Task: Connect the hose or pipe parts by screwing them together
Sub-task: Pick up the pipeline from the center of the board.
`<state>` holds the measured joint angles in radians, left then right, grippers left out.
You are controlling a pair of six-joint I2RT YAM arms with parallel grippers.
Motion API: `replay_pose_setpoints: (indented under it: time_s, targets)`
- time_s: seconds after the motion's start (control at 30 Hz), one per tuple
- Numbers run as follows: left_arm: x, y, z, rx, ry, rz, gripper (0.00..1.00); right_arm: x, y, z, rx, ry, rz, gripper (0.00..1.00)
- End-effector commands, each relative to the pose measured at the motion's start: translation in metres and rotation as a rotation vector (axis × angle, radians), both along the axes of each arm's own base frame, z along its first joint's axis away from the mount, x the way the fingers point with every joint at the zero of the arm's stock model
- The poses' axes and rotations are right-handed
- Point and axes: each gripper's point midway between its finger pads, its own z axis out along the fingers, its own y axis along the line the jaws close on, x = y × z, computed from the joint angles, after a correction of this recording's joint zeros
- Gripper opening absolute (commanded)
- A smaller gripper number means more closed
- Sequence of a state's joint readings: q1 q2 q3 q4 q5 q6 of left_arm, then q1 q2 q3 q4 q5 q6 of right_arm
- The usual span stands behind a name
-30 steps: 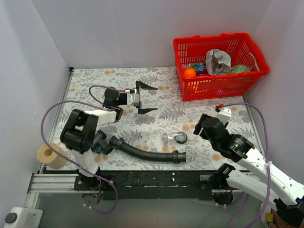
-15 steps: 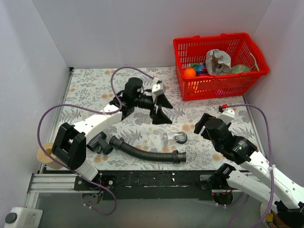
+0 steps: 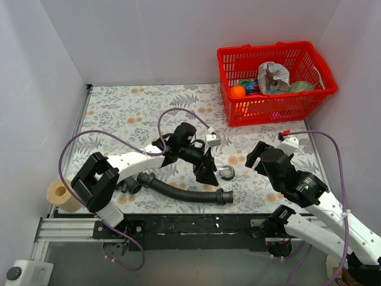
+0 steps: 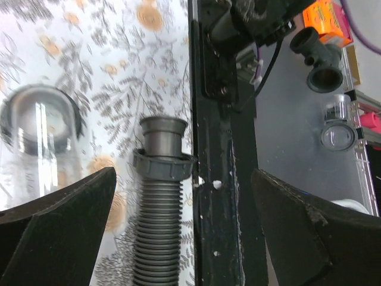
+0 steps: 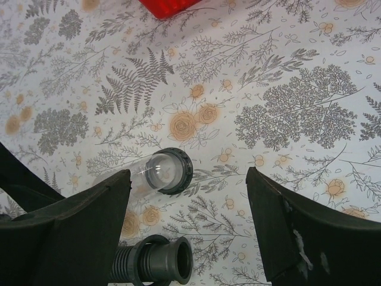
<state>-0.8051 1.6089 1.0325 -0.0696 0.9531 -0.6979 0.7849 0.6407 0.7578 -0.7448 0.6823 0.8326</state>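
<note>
Hose (image 3: 181, 192) lies along the near edge of the table (image 3: 119, 113), T-fitting (image 3: 130, 186) just beside its left end. Left gripper (image 4: 183, 171) and right gripper (image 5: 187, 171) both gape empty. Left hangs over the hose's right collar (image 4: 162, 134); I'd straddle the ribs just behind it, avoiding the clear tube (image 4: 38, 137).

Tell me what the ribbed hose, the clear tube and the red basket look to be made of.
Ribbed hose: likely flexible plastic or rubber, matte black; fine corrugations, smooth grey collar end.
Clear tube: probably hard plastic, transparent and glossy; the floral pattern shows through, dark ring at its mouth.
Red basket: moulded plastic, slightly shiny; open lattice walls, uniform colour.
</note>
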Motion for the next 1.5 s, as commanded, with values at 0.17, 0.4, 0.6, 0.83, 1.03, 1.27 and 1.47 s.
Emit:
replay_pose_setpoints:
  time_s: [0.17,0.4,0.6,0.83,1.03,1.27,1.47]
  targets:
    - [-0.039,-0.007,-0.015,0.019,-0.052,-0.110,0.92,0.001,-0.010,0.021,0.019,-0.057,-0.034,0.86]
    - [-0.054,-0.006,-0.039,0.065,-0.121,-0.174,0.91,-0.002,-0.011,0.020,0.010,-0.055,-0.024,0.87]
    - [-0.035,-0.016,-0.075,0.188,-0.137,-0.060,0.90,-0.004,-0.014,0.026,0.026,-0.072,-0.022,0.87]
    - [-0.017,-0.023,-0.091,0.236,-0.176,0.054,0.88,-0.007,-0.018,0.030,0.040,-0.094,-0.026,0.87]
    - [-0.021,-0.022,-0.103,0.250,-0.196,0.029,0.88,-0.005,-0.016,0.032,0.031,-0.100,-0.016,0.88]
    - [-0.030,-0.022,-0.113,0.259,-0.209,-0.014,0.90,-0.007,-0.020,0.031,0.031,-0.102,-0.023,0.88]
    - [-0.030,-0.026,-0.121,0.258,-0.229,-0.023,0.90,-0.009,-0.021,0.030,0.036,-0.100,-0.028,0.88]
